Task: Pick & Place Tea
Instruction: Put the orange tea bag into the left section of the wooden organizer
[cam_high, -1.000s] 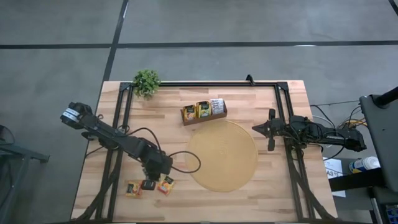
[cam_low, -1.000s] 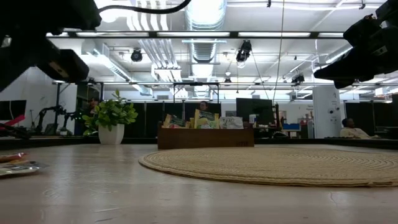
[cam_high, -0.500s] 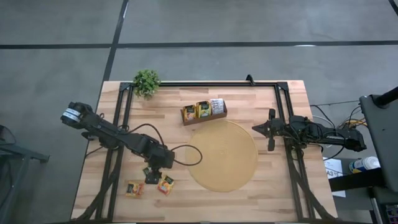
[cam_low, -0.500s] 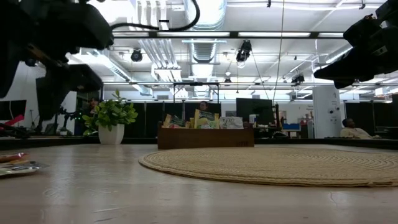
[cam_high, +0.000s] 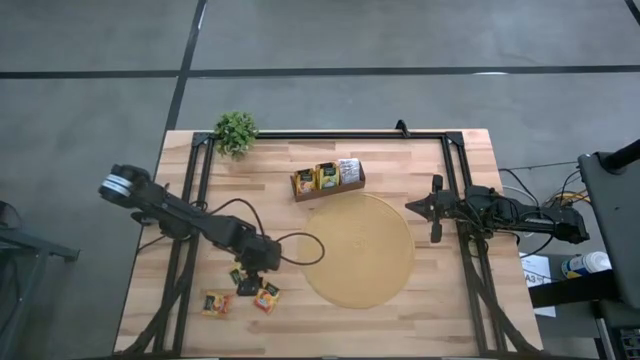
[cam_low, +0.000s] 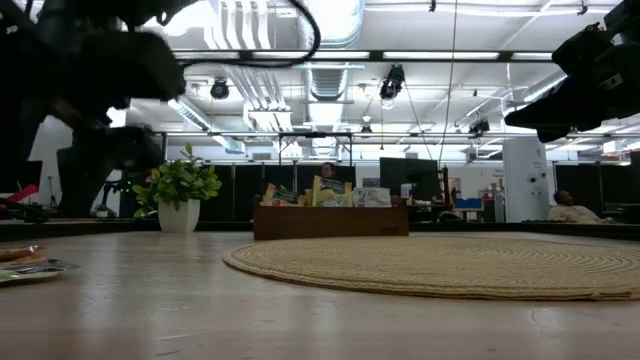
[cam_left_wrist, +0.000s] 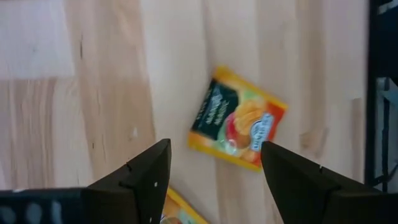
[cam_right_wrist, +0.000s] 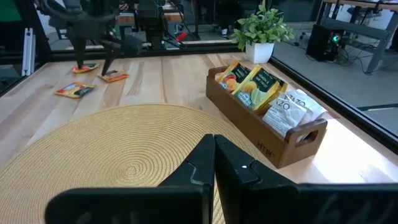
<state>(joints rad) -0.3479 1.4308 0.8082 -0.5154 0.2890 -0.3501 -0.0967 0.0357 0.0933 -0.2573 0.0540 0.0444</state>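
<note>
Three tea sachets lie flat on the wooden table near its front left. One is yellow-orange (cam_high: 215, 303), one is orange (cam_high: 266, 297), and a middle one (cam_high: 245, 289) lies partly under my left gripper (cam_high: 242, 280). That gripper slants down over them, open. In the left wrist view an orange sachet with a dark green label (cam_left_wrist: 236, 127) lies just beyond the fingertips (cam_left_wrist: 216, 146), and a yellow corner (cam_left_wrist: 177, 213) shows beneath them. My right gripper (cam_right_wrist: 214, 146) is shut and hangs still above the round mat's right rim (cam_high: 408, 207).
A brown three-slot tray (cam_high: 328, 180) with sachets standing upright in it sits behind the large round woven mat (cam_high: 358, 250). A potted plant (cam_high: 236, 132) stands at the far left corner. Dark frame rails (cam_high: 185, 250) run along the table's left and right sides.
My left gripper has come down toward the sachets at the front left and has opened; its two fingers now stand apart over the middle sachet.
</note>
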